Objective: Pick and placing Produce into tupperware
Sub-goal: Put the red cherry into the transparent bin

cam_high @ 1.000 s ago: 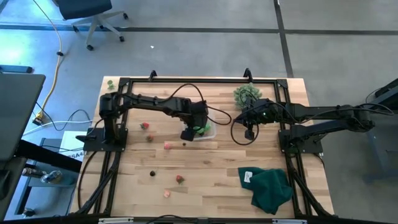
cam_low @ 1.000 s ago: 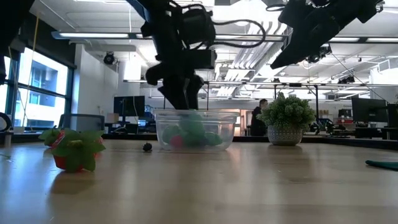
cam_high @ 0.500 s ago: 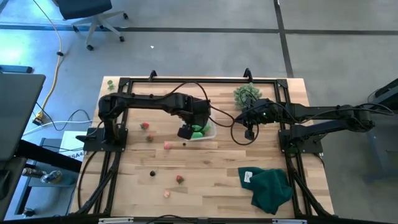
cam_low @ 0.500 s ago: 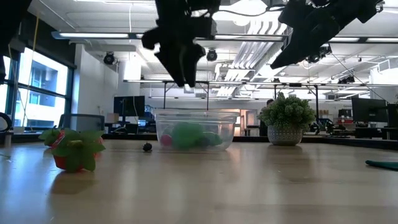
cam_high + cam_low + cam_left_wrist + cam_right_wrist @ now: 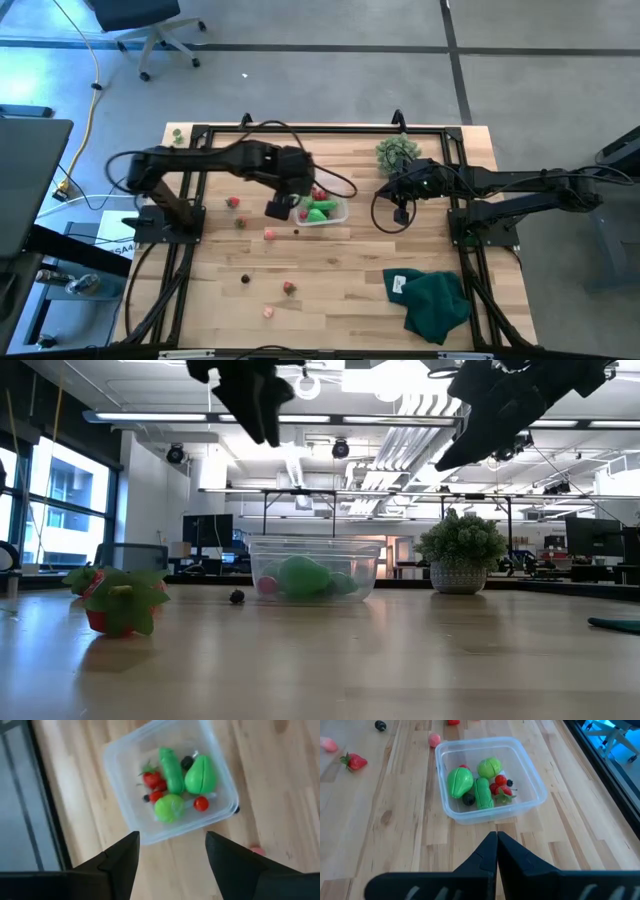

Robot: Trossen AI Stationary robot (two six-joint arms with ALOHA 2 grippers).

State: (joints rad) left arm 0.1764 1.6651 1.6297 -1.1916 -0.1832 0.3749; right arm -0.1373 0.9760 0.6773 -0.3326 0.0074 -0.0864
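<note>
The clear tupperware [image 5: 324, 209] stands mid-table on its flat bottom and holds Produce [image 5: 172, 782]: green pieces, red bits and a dark berry. More Produce lies loose on the wood, among it a strawberry [image 5: 233, 202], a pink bit [image 5: 269, 234] and a dark berry [image 5: 245, 279]. My left gripper [image 5: 172, 855] hangs open and empty, high above the table just left of the tupperware [image 5: 150, 827], pointing steeply down. My right gripper [image 5: 496, 842] is shut and empty, held in the air to the right of the tupperware [image 5: 490, 810].
A spiky grey-green bushy ball [image 5: 397, 151] sits at the far right, behind my right gripper [image 5: 400, 205]. A dark green cloth [image 5: 435, 300] lies near the right front corner. Black frame rails [image 5: 300, 130] run along the table's edges. A strawberry [image 5: 115, 602] lies close to the low camera.
My left gripper has risen from inside the tupperware to well above it and gone a little toward the table's left edge, its arm folding back. The tupperware has stayed in place with the Produce in it.
</note>
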